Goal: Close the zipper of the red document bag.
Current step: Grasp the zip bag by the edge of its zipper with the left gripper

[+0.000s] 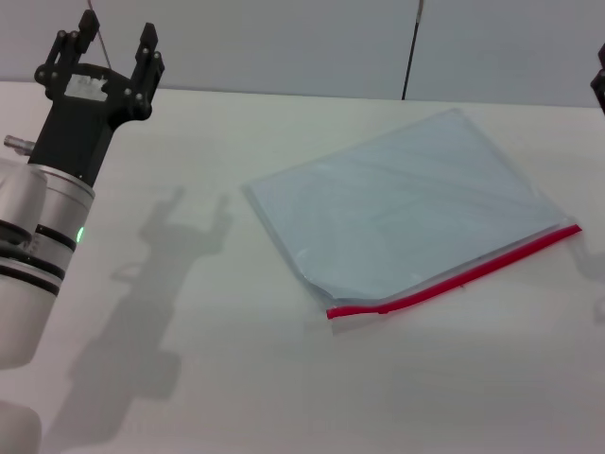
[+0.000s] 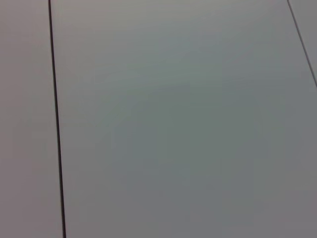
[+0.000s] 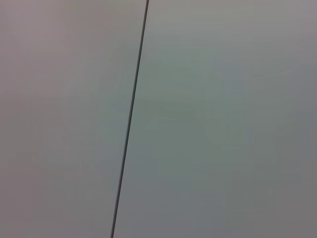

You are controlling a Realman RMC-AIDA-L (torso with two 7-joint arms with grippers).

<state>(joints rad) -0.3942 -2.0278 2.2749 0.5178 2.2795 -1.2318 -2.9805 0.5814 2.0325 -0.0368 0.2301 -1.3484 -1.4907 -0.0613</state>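
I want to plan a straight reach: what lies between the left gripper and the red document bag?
Only bare table with the arm's shadow, in the head view. The left gripper, open, is raised far left of the red document bag.

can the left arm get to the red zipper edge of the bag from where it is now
Probably yes. The left gripper is raised at the table's far left, fingers open, well apart from the red document bag. Nothing lies on the bare tabletop between it and the zipper, though the near end looks easier than the far one.

Lab-like: bare white table (image 1: 284, 397), grey panelled wall (image 1: 284, 43)
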